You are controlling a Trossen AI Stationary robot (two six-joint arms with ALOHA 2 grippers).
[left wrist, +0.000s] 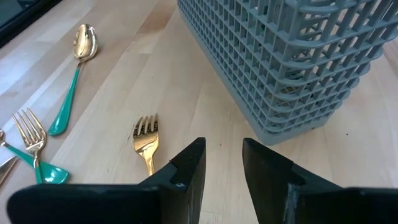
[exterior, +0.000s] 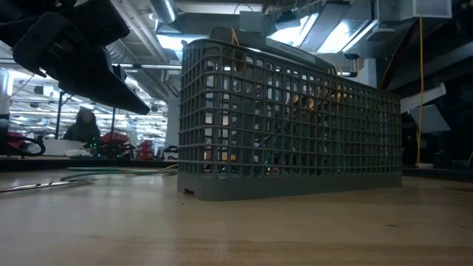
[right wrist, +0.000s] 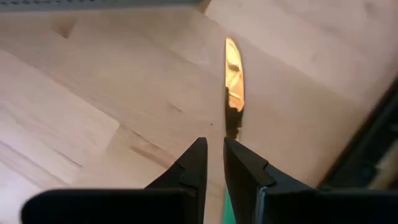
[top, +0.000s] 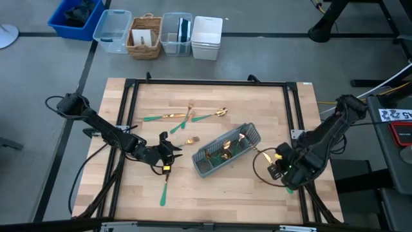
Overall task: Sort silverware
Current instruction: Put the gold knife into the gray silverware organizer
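A grey slotted caddy (top: 226,150) sits on the wooden table (top: 257,193); storage bins (top: 112,30) stand beyond.

Apart from the black characters on a white sign at the right edge of the high view, no text, label or number is legible on anything here.

The grey caddy (exterior: 288,118) is screening its contents behind dense mesh in the low view, while the knife (right wrist: 234,81) is showing its gold blade and part of its green handle, the rest lying hidden behind the right gripper (right wrist: 212,163).
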